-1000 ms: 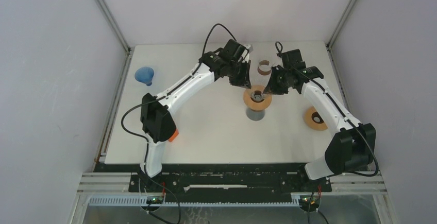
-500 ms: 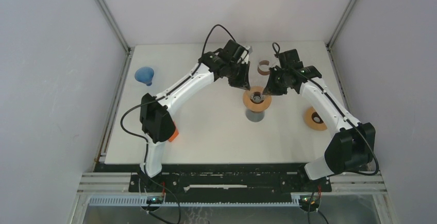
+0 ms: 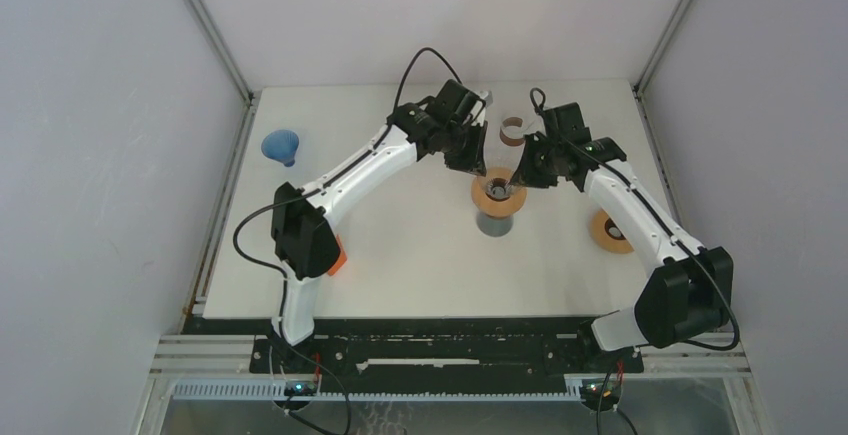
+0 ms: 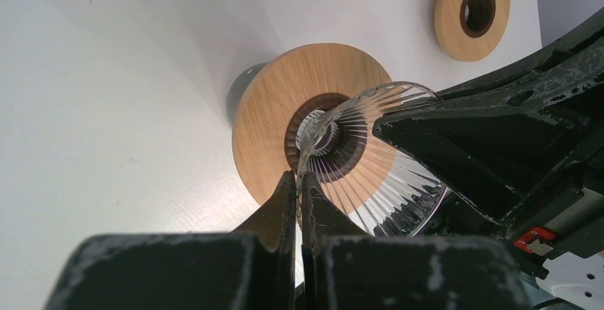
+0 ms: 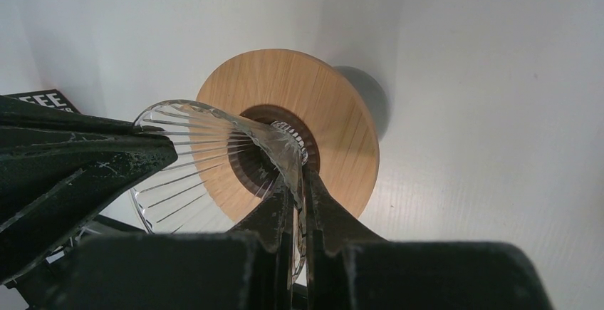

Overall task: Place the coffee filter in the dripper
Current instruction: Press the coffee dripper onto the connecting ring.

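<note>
A clear ribbed coffee filter (image 4: pixel 384 189) hangs tilted over a round wooden ring (image 3: pixel 497 193) that rests on a grey cup (image 3: pixel 495 222). Its narrow tip points into the ring's hole. My left gripper (image 4: pixel 298 176) is shut on one side of the filter's rim. My right gripper (image 5: pixel 298 182) is shut on the opposite side of the filter (image 5: pixel 206 153). From above, the left gripper (image 3: pixel 478 167) and right gripper (image 3: pixel 520 177) meet over the ring.
A second wooden ring (image 3: pixel 611 231) lies on the table to the right. A blue funnel (image 3: pixel 283 145) sits at the far left. A brown and white curled piece (image 3: pixel 511 131) lies behind the grippers. White walls close in the table.
The right arm has shifted slightly toward the front and right. Both grippers stay shut on the coffee filter over the ring.
</note>
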Tool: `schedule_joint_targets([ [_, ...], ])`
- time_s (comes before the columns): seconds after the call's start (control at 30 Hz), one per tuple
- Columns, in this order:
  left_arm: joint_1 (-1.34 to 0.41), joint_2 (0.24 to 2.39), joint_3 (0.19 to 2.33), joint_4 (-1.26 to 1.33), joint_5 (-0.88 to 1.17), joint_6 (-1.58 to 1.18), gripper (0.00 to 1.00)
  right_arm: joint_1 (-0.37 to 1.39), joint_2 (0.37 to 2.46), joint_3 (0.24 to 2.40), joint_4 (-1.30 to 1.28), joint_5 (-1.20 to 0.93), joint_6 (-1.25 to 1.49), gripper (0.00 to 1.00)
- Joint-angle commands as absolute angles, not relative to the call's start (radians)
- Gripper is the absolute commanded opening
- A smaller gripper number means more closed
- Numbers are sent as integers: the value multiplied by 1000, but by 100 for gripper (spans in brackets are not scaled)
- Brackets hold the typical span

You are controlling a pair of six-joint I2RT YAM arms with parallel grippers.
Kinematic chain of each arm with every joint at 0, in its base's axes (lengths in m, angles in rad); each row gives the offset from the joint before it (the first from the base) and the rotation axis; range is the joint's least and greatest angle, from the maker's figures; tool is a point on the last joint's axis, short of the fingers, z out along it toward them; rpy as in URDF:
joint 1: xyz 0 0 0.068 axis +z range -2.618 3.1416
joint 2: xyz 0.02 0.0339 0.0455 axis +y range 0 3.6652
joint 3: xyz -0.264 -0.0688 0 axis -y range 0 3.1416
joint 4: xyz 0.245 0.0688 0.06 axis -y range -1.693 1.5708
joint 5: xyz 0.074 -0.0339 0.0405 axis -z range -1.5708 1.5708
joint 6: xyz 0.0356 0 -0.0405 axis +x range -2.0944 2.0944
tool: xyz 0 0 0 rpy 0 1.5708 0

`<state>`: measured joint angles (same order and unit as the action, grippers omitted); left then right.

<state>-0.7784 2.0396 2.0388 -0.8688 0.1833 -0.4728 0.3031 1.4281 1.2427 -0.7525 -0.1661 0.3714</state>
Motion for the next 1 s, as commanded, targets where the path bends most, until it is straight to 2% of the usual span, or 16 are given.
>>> schedule_joint_targets([
  [0.0, -826, 2052, 1981, -888, 175, -430, 0, 321, 1494, 1161, -798, -121, 327, 0],
  [0.53, -844, 2048, 1877, -844, 158, -442, 0, 319, 1495, 1132, -777, -137, 325, 0],
  [0.77, -834, 2024, 1942, -849, 115, -448, 5, 312, 1452, 1204, -796, -154, 328, 13],
  [0.97, -793, 1998, 1989, -844, 101, -468, 17, 303, 1413, 1252, -802, -164, 337, 23],
])
